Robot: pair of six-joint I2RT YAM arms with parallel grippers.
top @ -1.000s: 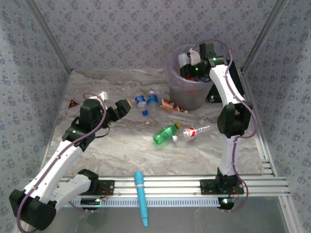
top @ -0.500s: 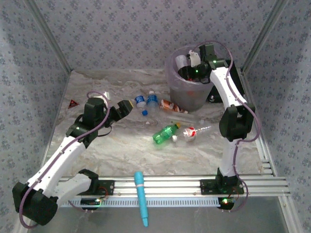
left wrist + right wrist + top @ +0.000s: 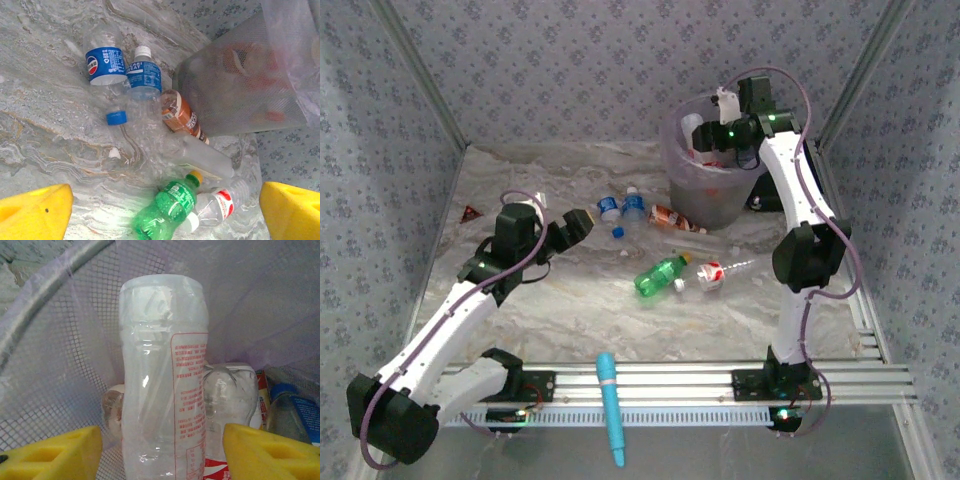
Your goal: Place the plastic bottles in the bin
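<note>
We find the right hand (image 3: 162, 442) in the bin (image 3: 50, 330), fingers (image 3: 50, 455) apart, seemingly clear of the light, crushable clear bottle (image 3: 162, 365) between them; the left hand (image 3: 165, 210) is released, and loose bottles (image 3: 143, 75) ahead suit mid-body grips.

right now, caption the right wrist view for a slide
Right gripper open, flanking a clear red-printed bottle upright in the bin among other bottles

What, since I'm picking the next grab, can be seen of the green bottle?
The green bottle is see-through green plastic with a green label and a yellow-orange cap, which is on. It lies on its side on the marbled table, cap pointing roughly toward the bin but well apart from it. A clear red-labelled bottle lies right beside its neck, seemingly touching. Nothing grips it.
</note>
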